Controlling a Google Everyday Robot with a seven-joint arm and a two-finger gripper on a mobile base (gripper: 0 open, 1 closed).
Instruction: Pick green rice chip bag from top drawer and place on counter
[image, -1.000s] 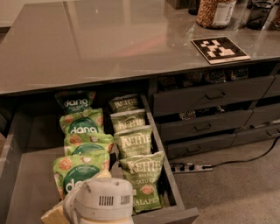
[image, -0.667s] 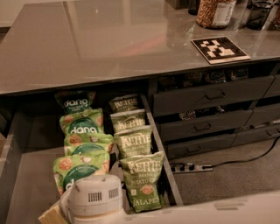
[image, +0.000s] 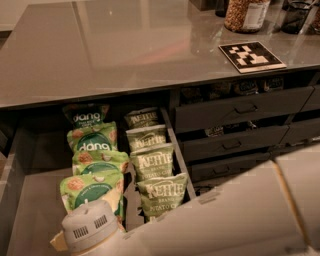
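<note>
Glossy grey counter (image: 125, 45) on top, dark grey top drawer (image: 35, 210) open below. The pale vented gripper (image: 92, 231) hangs over its front-left corner; its grip can't be told. Approach step: next, drop onto the nearest green rice chip bag (image: 92, 192), left of 2 rows.

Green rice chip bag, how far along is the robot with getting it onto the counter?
Done: the top drawer stands open. In hand: the gripper sits at the bottom edge, right by the nearest green rice chip bag, which lies in its row. Left: grasp, lift, and set it on the counter, where no bag lies.
</note>
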